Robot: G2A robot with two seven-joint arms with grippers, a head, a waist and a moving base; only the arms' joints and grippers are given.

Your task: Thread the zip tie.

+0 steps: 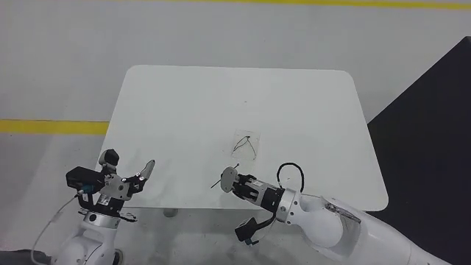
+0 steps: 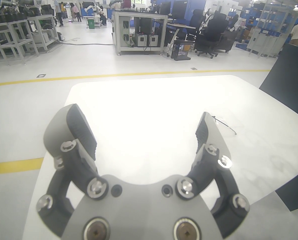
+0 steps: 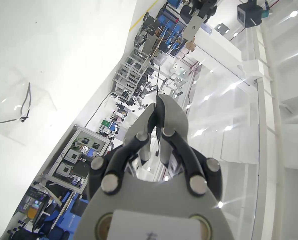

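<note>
- While the right gripper (image 3: 159, 103) pinches the zip tie (image 3: 158, 81) mid-length over the table's (image 1: 309, 103) near part, the left gripper (image 2: 139, 116) hangs spread wide at the near-left corner.
- Tie looks light, thin, springy and slick; gripping close to its tail should steady threading.

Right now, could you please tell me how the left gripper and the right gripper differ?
The left gripper has its jaws wide open; the right gripper has its jaws shut. The left gripper holds nothing, while the right gripper pinches a thin black zip tie. The left gripper sits at the near left corner of the table; the right gripper sits nearer the middle of that near edge. Both look alike in build.
</note>
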